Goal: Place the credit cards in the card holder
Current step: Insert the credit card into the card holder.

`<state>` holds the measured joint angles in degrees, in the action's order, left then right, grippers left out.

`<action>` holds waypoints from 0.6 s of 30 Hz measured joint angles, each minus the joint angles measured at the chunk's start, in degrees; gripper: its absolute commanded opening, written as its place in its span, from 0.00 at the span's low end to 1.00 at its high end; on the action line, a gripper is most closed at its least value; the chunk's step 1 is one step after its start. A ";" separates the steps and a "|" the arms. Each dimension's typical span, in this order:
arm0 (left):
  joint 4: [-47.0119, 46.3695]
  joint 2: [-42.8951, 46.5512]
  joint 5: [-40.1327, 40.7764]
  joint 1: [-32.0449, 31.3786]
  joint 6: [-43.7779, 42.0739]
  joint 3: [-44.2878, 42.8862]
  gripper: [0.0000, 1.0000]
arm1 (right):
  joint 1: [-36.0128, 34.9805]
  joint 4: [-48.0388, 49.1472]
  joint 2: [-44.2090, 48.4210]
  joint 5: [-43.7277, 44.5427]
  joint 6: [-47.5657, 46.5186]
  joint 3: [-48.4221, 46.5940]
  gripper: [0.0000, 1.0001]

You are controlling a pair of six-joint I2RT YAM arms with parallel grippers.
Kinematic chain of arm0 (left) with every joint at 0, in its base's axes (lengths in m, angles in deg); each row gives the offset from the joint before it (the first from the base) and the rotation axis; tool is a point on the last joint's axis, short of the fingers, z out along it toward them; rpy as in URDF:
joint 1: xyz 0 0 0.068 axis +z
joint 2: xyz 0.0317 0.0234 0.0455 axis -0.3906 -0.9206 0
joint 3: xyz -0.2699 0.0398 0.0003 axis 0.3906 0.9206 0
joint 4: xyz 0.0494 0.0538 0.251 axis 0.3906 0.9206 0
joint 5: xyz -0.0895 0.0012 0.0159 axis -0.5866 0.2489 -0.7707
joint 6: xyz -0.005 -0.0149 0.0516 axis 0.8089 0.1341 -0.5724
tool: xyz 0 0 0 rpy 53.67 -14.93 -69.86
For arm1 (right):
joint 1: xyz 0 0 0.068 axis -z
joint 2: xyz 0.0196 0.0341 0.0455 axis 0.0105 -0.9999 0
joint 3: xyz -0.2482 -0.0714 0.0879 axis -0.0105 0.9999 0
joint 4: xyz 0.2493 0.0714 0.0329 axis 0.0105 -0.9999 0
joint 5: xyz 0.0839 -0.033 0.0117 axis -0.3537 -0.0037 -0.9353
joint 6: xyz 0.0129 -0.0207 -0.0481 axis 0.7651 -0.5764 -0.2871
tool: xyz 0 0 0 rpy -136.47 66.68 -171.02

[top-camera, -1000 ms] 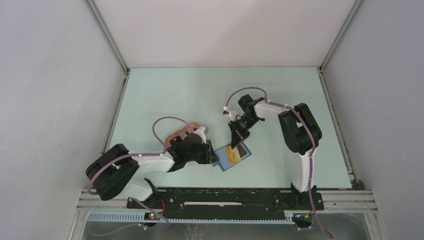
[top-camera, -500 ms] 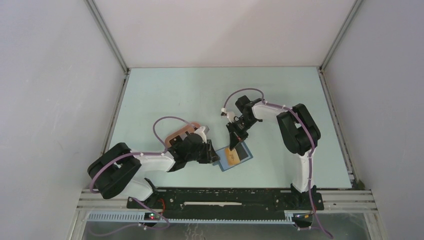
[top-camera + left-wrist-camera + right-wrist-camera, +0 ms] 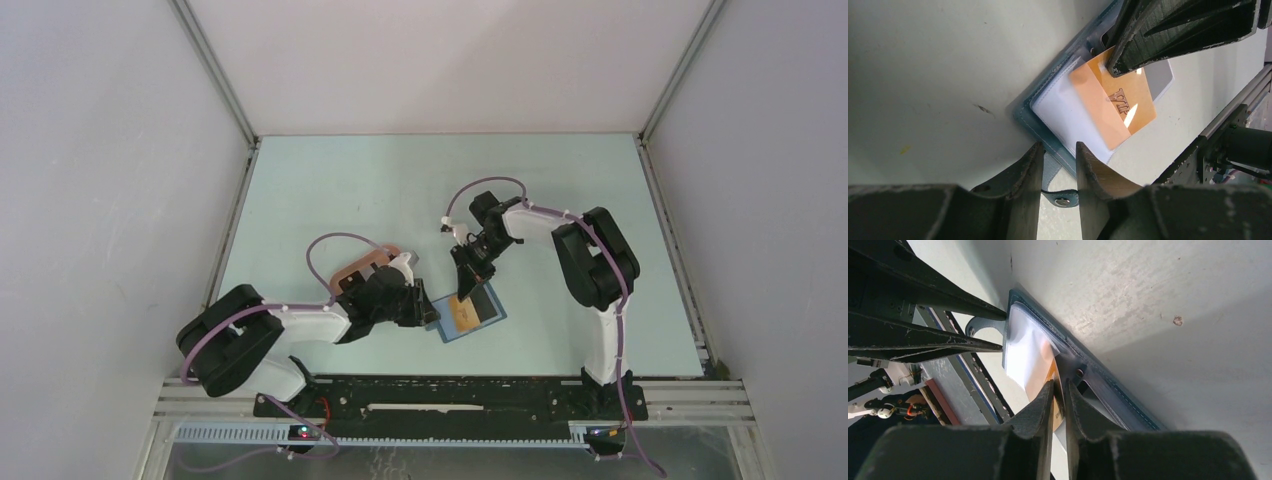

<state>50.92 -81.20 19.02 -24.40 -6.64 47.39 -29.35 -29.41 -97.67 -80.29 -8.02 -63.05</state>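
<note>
The card holder is a blue wallet lying open near the table's front. In the left wrist view its blue edge frames a pale clear pocket. A tan-orange credit card sits partly inside that pocket; it also shows in the top view. My right gripper is shut on the card's outer end, seen from above. My left gripper is part open around the wallet's snap tab, at the wallet's left side. A black card is in view beside the orange one.
A pink oval tray lies behind my left forearm, partly covered by it. The black base rail runs along the near edge, just in front of the wallet. Grey walls enclose the table on three sides.
My right gripper has shifted slightly left over the wallet with the orange card in it. The left arm holds its place.
</note>
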 measured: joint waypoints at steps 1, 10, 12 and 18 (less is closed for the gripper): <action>0.00 0.00 0.02 0.00 0.00 0.00 0.35 | -0.11 0.04 0.00 0.20 -0.07 -0.02 0.22; 1.38 1.05 0.57 -0.02 -0.02 0.02 0.36 | -1.86 0.46 0.04 2.38 -0.61 -0.22 0.29; 3.15 2.51 1.14 -0.07 -0.04 0.02 0.36 | -1.95 0.46 0.11 2.49 -0.61 -0.22 0.30; 7.19 10.54 3.21 -0.09 -0.50 0.11 0.37 | -1.95 0.46 0.13 2.45 -0.61 -0.22 0.30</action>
<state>58.11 -70.67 22.23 -24.49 -7.15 47.50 -31.30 -28.95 -97.54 -77.85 -8.64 -63.26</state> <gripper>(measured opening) 0.365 0.300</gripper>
